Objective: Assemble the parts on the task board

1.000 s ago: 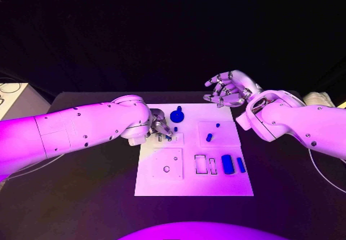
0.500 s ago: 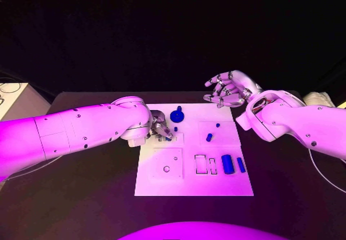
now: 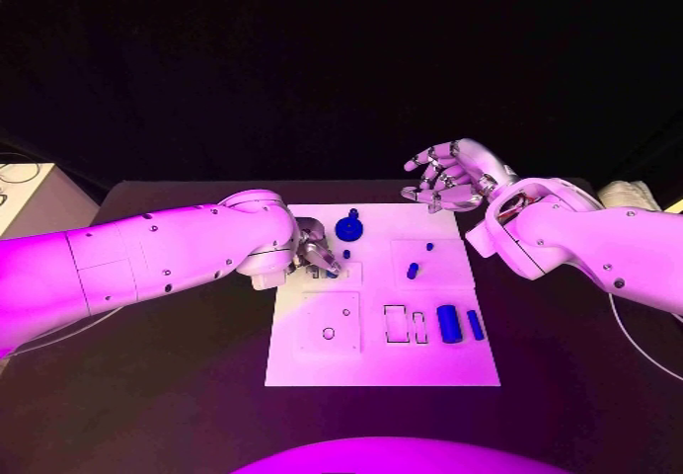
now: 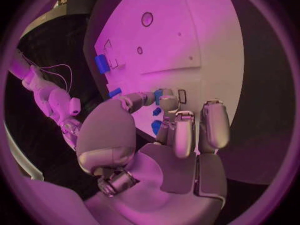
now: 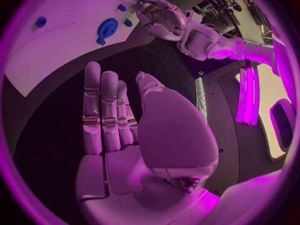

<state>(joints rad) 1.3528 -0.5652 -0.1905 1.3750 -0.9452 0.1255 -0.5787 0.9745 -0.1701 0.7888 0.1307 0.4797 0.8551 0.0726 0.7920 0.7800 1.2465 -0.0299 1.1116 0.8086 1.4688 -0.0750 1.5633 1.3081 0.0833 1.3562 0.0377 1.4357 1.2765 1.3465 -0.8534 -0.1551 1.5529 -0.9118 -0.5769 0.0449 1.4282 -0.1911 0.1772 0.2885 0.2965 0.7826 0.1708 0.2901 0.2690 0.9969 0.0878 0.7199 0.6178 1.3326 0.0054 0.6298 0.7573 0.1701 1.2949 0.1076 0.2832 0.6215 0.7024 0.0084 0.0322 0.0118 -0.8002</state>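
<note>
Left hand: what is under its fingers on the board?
The left hand has its fingertips down at a small blue part on the task board. Whether the part is pinched or only touched is covered by the fingers.

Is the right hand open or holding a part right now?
Open. In the right wrist view the right hand has straight fingers with nothing between them; the head view shows it beyond the task board, off the parts.

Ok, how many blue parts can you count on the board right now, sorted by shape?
Round disc: 1
Long bars: 2
Small pegs: 3
Total: 6, not counting any hidden at the left hand.
</note>
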